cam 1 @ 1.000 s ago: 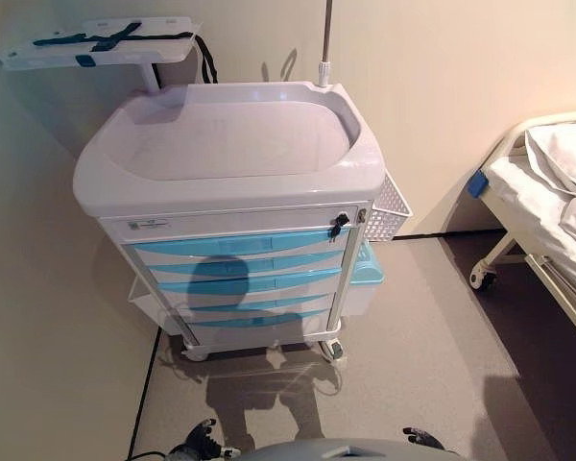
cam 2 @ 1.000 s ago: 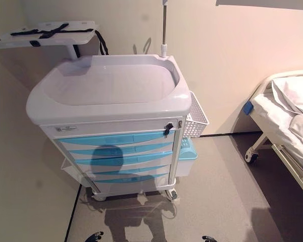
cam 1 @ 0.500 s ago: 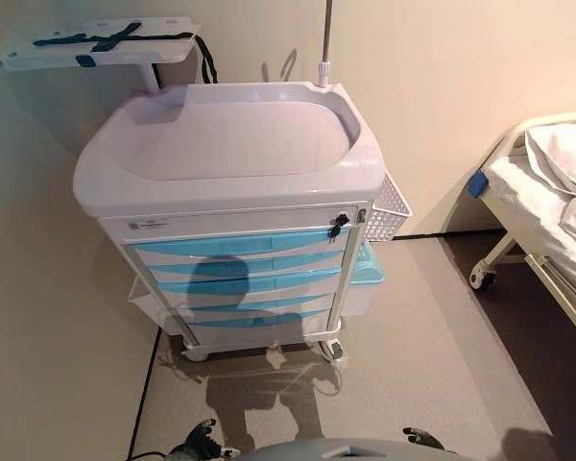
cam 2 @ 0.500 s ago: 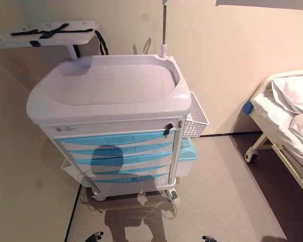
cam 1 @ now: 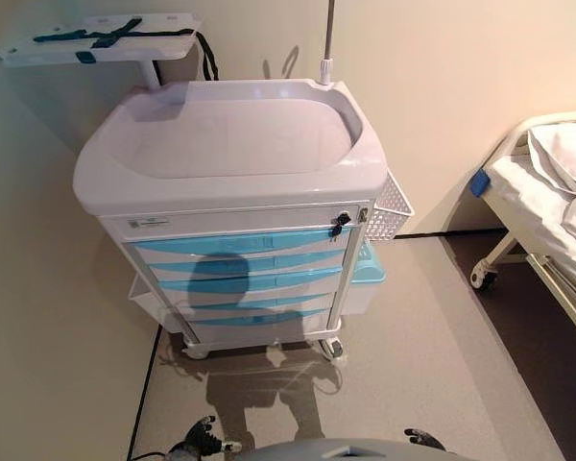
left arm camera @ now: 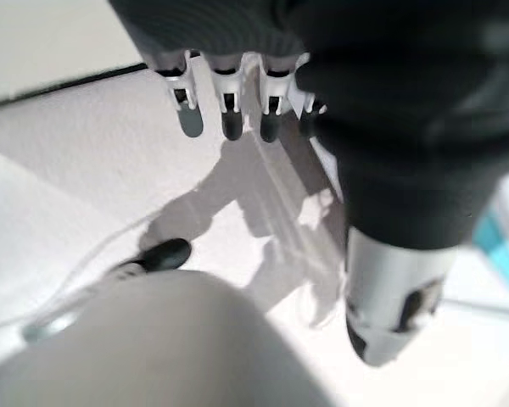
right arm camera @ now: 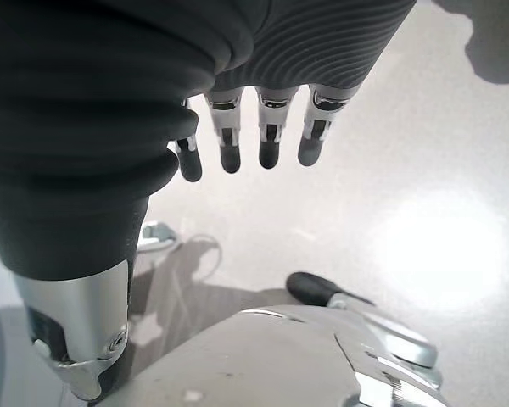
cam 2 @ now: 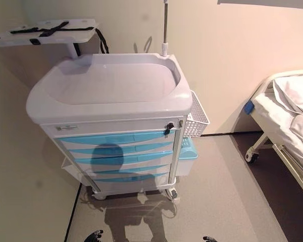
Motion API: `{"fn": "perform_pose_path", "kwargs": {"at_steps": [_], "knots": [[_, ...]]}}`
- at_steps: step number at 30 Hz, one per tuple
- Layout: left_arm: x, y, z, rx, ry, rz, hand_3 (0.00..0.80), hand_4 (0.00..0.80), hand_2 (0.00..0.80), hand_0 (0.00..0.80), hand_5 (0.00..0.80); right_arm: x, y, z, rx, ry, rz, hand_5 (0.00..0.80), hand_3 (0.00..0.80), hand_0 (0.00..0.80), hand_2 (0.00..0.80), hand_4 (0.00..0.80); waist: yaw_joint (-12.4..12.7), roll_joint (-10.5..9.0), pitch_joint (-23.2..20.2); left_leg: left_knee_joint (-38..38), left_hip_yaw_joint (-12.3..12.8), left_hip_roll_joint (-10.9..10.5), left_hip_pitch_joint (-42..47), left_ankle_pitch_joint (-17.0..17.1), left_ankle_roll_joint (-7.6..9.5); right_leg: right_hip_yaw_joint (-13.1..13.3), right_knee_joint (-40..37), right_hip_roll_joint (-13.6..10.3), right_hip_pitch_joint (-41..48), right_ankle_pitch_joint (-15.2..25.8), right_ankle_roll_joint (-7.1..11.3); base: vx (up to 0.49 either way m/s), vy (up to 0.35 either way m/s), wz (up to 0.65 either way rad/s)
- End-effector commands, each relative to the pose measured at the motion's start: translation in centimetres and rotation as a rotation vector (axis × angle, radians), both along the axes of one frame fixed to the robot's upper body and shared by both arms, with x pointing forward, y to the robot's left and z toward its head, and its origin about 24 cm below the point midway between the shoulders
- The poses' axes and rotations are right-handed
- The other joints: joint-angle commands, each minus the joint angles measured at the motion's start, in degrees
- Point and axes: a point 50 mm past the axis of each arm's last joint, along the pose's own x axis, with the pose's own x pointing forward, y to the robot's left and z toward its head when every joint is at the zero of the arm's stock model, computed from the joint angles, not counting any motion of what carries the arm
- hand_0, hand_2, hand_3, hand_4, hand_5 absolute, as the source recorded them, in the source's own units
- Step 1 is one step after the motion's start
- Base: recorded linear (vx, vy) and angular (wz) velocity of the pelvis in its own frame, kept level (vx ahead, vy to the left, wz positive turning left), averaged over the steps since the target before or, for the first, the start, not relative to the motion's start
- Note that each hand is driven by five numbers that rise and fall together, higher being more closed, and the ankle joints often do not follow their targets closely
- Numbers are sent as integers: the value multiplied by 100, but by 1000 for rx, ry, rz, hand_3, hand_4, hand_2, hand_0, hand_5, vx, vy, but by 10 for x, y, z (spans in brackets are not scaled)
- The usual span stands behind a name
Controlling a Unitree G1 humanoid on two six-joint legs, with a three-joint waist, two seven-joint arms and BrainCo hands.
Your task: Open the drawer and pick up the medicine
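Well, nothing's changed since a second ago: your left hand [left arm camera: 237,102] and right hand [right arm camera: 254,136] hang open and empty, cart [cam 1: 230,163] drawers [cam 1: 240,244] still closed.

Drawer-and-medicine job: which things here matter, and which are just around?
Job:
cart
blue drawers, all shut
left hand, open, low
right hand, open, low
Medicine: not visible.

Around:
wire basket
bed
pole
strapped tray
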Motion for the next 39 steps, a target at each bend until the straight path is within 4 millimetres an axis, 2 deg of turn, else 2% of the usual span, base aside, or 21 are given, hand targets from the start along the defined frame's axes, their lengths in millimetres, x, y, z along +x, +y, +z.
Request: {"fn": "perform_pose_path", "kwargs": {"at_steps": [1, 2, 5, 7, 8, 10, 13, 14, 17, 20, 21, 24, 25, 26, 28, 32, 35, 36, 37, 38, 39], "knots": [[49, -18, 11, -118, -183, 155, 0, 0, 0, 0, 0, 17, -2, 3, -16, -43, 29, 0, 0, 0, 0, 0, -90, -197, 77, -6, 210, -374, -233, -35, 204, -47, 78, -120, -253, 341, 451, 0, 0, 0], [49, -18, 11, -118, -183, 155, 0, 0, 0, 0, 0, 17, -2, 3, -16, -43, 29, 0, 0, 0, 0, 0, -89, -196, 79, -6, 211, -374, -231, -36, 204, -46, 79, -119, -252, 341, 451, -4, 35, -1], [92, -25, 33, -249, -382, 298, 0, 0, 0, 0, 0, 31, -4, 7, -24, -89, 46, 0, 0, 0, 0, 0, -130, -181, 331, 54, 264, -385, -407, 16, 266, 54, 345, -139, -543, 315, 413, -100, 46, -5], [112, -28, 46, -321, -479, 346, 0, 0, 0, 0, 0, 39, -6, 10, -28, -115, 55, 0, 0, 0, 0, 0, -147, -175, 483, 205, 282, -397, -595, -2, 297, 97, 534, -157, -768, 293, 387, -101, 37, -19], [112, -28, 46, -321, -479, 346, 0, 0, 0, 0, 0, 39, -6, 10, -28, -115, 55, 0, 0, 0, 0, 0, -148, -175, 478, 212, 283, -397, -605, -5, 298, 98, 540, -157, -778, 291, 387, -96, 38, -24], [137, -37, 65, -486, -593, 452, 0, 0, 0, 0, 0, 54, -7, 15, -32, -157, 81, 0, 0, 0, 0, 0, -163, -175, 712, 488, 307, -432, -954, -49, 347, 149, 849, -188, -1172, 265, 356, -137, 57, -13], [141, -37, 68, -526, -610, 494, 0, 0, 0, 0, 0, 57, -6, 15, -32, -164, 87, 0, 0, 0, 0, 0, -170, -178, 749, 575, 312, -446, -1074, -61, 357, 158, 941, -195, -1292, 253, 347, -108, 46, -16], [168, -50, 93, -744, -736, 642, 0, 0, 0, 0, 0, 71, -5, 20, -30, -204, 107, 0, 0, 0, 0, 0, -196, -191, 975, 915, 326, -497, -1532, -113, 400, 179, 1325, -227, -1761, 164, 317, -155, 59, 2], [181, -55, 104, -852, -781, 710, 0, 0, 0, 0, 0, 80, -2, 23, -22, -231, 114, 0, 0, 0, 0, 0, -219, -220, 1076, 1169, 318, -514, -1831, -166, 420, 214, 1624, -274, -2076, 87, 287, -134, 45, 2], [199, -67, 122, -1046, -830, 795, 0, 0, 0, 0, 0, 89, 1, 26, -4, -262, 108, 0, 0, 0, 0, 0, -229, -291, 1246, 1526, 301, -525, -2273, -232, 444, 266, 1946, -303, -2484, 28, 257, -117, 21, 8], [209, -75, 135, -1149, -862, 824, 0, 0, 0, 0, 0, 93, 2, 27, 2, -268, 94, 0, 0, 0, 0, 0, -221, -321, 1298, 1781, 285, -519, -2549, -299, 463, 253, 2140, -329, -2731, -30, 236, -86, -5, 7], [217, -80, 146, -1206, -887, 820, 0, 0, 0, 0, 0, 98, 3, 29, 10, -280, 90, 0, 0, 0, 0, 0, -212, -344, 1337, 1929, 272, -522, -2811, -319, 488, 240, 2277, -332, -2978, -63, 222, -84, -10, 8], [226, -86, 164, -1289, -933, 799, 0, 0, 0, 0, 0, 102, 2, 32, 18, -306, 59, 0, 0, 0, 0, 0, -211, -356, 1381, 2035, 252, -526, -3017, -312, 495, 198, 2434, -365, -3183, -98, 211, -71, -2, 4], [226, -86, 164, -1289, -933, 799, 0, 0, 0, 0, 0, 102, 2, 32, 18, -306, 59, 0, 0, 0, 0, 0, -212, -355, 1373, 2041, 251, -526, -3029, -313, 495, 197, 2440, -366, -3195, -101, 211, -80, 3, 6], [233, -98, 182, -1392, -950, 757, 0, 0, 0, 0, 0, 103, 0, 32, 31, -319, 15, 0, 0, 0, 0, 0, -212, -358, 1460, 2195, 180, -569, -3263, -323, 492, 149, 2641, -435, -3405, -143, 203, -56, 2, 9], [237, -110, 200, -1486, -958, 669, 0, 0, 0, 0, 0, 103, -3, 33, 43, -323, -31, 0, 0, 0, 0, 0, -215, -366, 1528, 2430, 166, -592, -3526, -373, 501, 97, 2885, -499, -3634, -197, 187, -57, -2, 14], [240, -119, 220, -1569, -983, 569, 0, 0, 0, 0, 0, 107, -7, 35, 49, -348, -67, 0, 0, 0, 0, 0, -228, -382, 1598, 2850, 149, -578, -3869, -499, 500, 56, 3224, -559, -3924, -252, 184, -63, 8, 15], [240, -119, 220, -1569, -983, 569, 0, 0, 0, 0, 0, 107, -7, 35, 49, -348, -67, 0, 0, 0, 0, 0, -228, -381, 1593, 2857, 149, -577, -3878, -503, 500, 55, 3228, -559, -3931, -254, 183, 14, 3, 9], [241, -121, 232, -1605, -1005, 512, 0, 0, 0, 0, 0, 107, -7, 36, 57, -354, -74, 0, 0, 0, 0, 0, -237, -387, 1622, 3165, 97, -560, -4015, -757, 468, 74, 3506, -552, -4063, -463, 208, -47, -1, 6], [241, -121, 232, -1606, -1007, 510, 0, 0, 0, 0, 0, 108, -7, 36, 58, -357, -74, 0, 0, 0, 0, 0, -240, -392, 1623, 3130, 138, -559, -4097, -588, 502, 42, 3443, -568, -4127, -306, 168, 29, -6, 9], [242, -122, 236, -1615, -1016, 486, 0, 0, 0, 0, 0, 107, -8, 36, 61, -354, -80, 0, 0, 0, 0, 0, -234, -391, 1621, 3272, 95, -561, -4104, -800, 474, 78, 3594, -549, -4142, -496, 212, -19, 4, 8]]}}
